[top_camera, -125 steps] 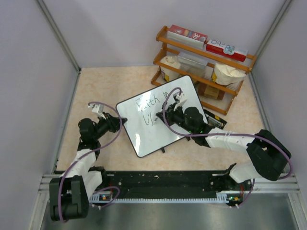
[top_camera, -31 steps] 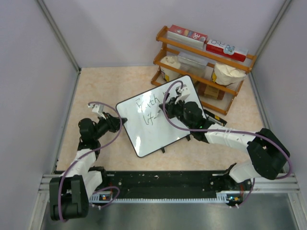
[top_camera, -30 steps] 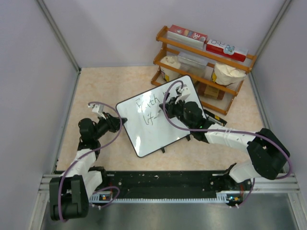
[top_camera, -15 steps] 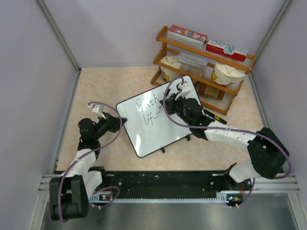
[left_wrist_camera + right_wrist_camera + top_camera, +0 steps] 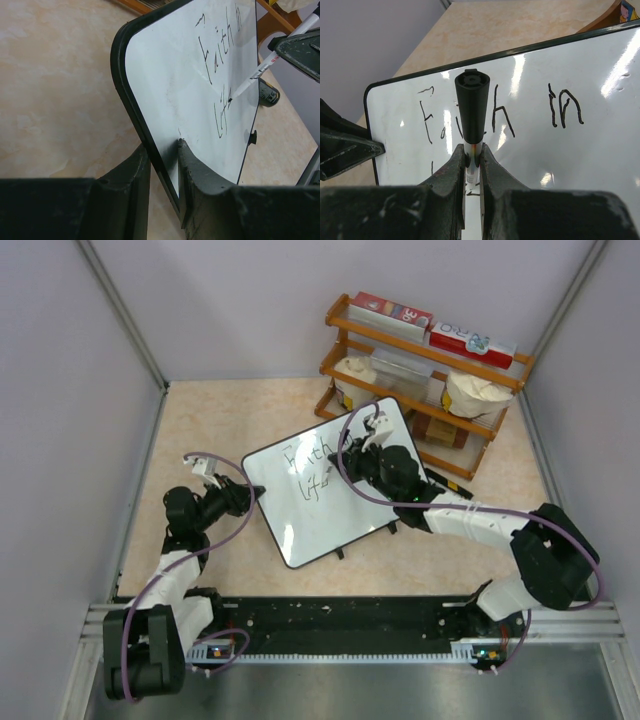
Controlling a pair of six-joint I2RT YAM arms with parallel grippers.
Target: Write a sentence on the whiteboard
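Observation:
The whiteboard (image 5: 300, 525) lies tilted across the middle of the table, and it fills the left wrist view (image 5: 170, 75) and the right wrist view (image 5: 600, 145). The sentence (image 5: 305, 454) is thin black handwriting: "Faith in" (image 5: 220, 50) on the first line, with "life" below it. My left gripper (image 5: 251, 496) is shut on the board's black rim near its left corner (image 5: 162, 146). My right gripper (image 5: 352, 464) is shut on a white marker with a black cap (image 5: 471, 102). The marker's tip (image 5: 231, 99) touches the board at the end of the second line.
A wooden shelf rack (image 5: 425, 370) stands at the back right, holding boxes and white containers close behind the board's far corner. A small black cylinder (image 5: 267, 94) lies on the table beyond the board's right edge. Walls enclose the table on both sides.
My right gripper has shifted the marker a little rightward along the second line, where more strokes now show. The left gripper and the board have stayed put.

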